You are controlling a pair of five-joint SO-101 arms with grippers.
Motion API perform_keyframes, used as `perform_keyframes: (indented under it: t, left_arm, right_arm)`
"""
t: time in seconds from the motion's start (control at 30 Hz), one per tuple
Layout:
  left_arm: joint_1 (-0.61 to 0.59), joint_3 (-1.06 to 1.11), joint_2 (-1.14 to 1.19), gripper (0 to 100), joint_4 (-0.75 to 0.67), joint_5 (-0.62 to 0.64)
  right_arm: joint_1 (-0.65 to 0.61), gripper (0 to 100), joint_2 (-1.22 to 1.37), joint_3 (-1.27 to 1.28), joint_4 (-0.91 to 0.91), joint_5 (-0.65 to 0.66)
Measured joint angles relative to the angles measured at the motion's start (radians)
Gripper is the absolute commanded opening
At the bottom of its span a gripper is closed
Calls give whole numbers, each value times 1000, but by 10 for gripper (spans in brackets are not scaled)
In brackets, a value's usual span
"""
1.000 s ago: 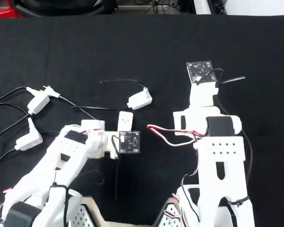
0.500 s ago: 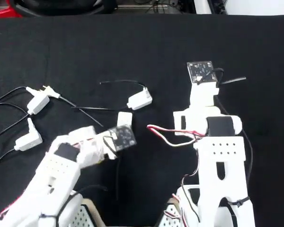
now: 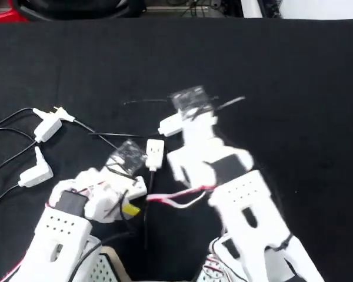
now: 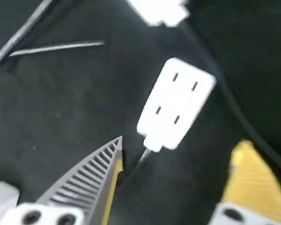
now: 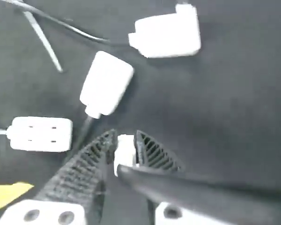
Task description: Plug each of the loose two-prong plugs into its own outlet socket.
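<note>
The right gripper (image 5: 125, 138) has its jaws pinched tight on a small white plug (image 5: 125, 154). It hangs just to the right of the outlet socket (image 3: 155, 151), which lies near the middle of the black surface (image 3: 294, 64). I think the plug is held there so its prongs can go into the slots.

The left gripper (image 4: 180, 142) has its jaws wide open with nothing in them. It sits at the socket's near end, maybe to hold the socket steady.

On the left, well apart from the socket, lie a far loose plug (image 3: 47, 126) and a near loose plug (image 3: 35, 173).
</note>
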Motion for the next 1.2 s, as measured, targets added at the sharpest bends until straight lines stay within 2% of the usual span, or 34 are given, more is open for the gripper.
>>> perform_keyframes:
  t: [0.17, 0.3, 0.53, 0.83, 1.07, 1.2]
  left_arm:
    - [-190, -35, 0, 408, 2, -2]
    - [-339, -130, 0, 407, 112, -58]
    - [-548, -186, 0, 407, 166, -94]
    - [-559, -186, 0, 407, 166, -123]
    - [-514, -186, 0, 406, 166, -123]
    - [-500, -166, 0, 406, 166, -115]
  right_arm:
    - [-150, 11, 0, 153, -249, 17]
    - [-269, 11, 0, 236, -368, 12]
    - [-334, 11, 0, 279, -434, -181]
    - [-308, 11, 0, 322, -450, -238]
    - [-269, 11, -8, 439, -632, -275]
    - [-255, 11, -8, 445, -654, -275]
